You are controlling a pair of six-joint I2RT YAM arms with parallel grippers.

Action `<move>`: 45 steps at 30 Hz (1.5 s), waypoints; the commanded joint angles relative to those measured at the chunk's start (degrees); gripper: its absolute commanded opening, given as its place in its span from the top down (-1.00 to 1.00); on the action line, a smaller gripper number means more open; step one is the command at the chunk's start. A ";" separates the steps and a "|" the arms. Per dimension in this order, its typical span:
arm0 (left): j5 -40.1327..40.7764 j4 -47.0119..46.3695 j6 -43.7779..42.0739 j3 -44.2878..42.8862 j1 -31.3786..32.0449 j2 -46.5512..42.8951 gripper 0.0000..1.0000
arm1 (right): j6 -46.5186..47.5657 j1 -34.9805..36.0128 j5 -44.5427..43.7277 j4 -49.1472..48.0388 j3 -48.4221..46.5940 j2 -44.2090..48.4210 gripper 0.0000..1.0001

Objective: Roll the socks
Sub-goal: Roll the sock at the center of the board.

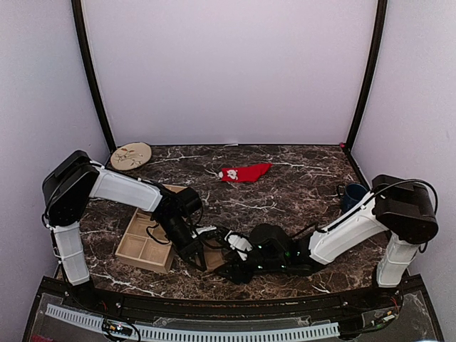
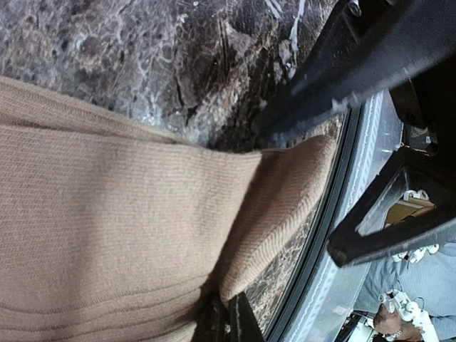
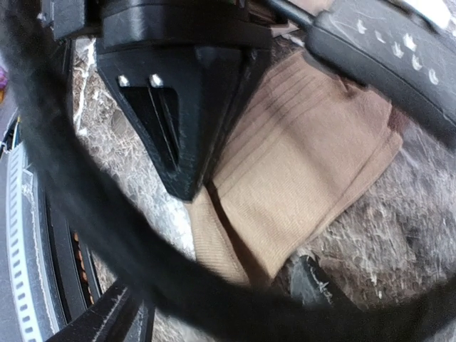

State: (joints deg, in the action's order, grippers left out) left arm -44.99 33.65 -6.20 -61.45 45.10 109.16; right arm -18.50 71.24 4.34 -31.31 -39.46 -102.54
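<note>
- My left pincer [image 2: 228,318] was clenched on a fold of the plain tan-brown ribbed fabric sock [image 2: 107,235]. Its two black fingertips were pressed together with cloth pinched between them.
- My right pincer [image 1: 239,268] stood released, jaws wide apart and holding nothing. In the right wrist view its black fingers showed at 5 and 7 o'clock, below the sock.
- The tan sock lay flat on the dark marbled table [image 1: 299,185], at 6 o'clock in the top view. It was close to the near edge, between my two pincers, and largely hidden beneath them there.
- In the right wrist view, the tapered tip of my left pincer met the sock's edge at 9 o'clock.
- The bright red fabric sock with a small white patch [image 1: 244,172] lay at 12 o'clock on the table, well apart from both pincers.
- The pale wooden compartment tray [image 1: 146,242] sat at 8 o'clock, just beside my left arm.
- A round light wooden disc [image 1: 131,155] lay at 10 o'clock in the far corner.
- A dark blue cup [image 1: 353,194] stood at 3 o'clock.
</note>
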 commanded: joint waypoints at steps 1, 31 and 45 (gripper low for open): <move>-1.70 2.43 -0.61 0.36 -0.59 0.43 1.00 | 1.93 0.91 1.22 -2.10 -2.44 -1.52 -0.19; -3.65 2.57 -0.84 0.58 -1.84 1.92 1.00 | 5.70 0.86 4.16 -1.99 -4.64 -6.44 0.59; -2.66 0.95 1.90 0.86 -2.73 0.33 0.66 | 3.46 -0.92 6.38 -0.01 -5.58 -7.54 1.00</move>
State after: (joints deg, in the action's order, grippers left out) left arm -48.25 34.44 -5.56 -61.45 43.16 111.02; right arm -13.17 71.16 9.08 -31.53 -43.90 -109.14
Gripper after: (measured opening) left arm 0.128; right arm 0.022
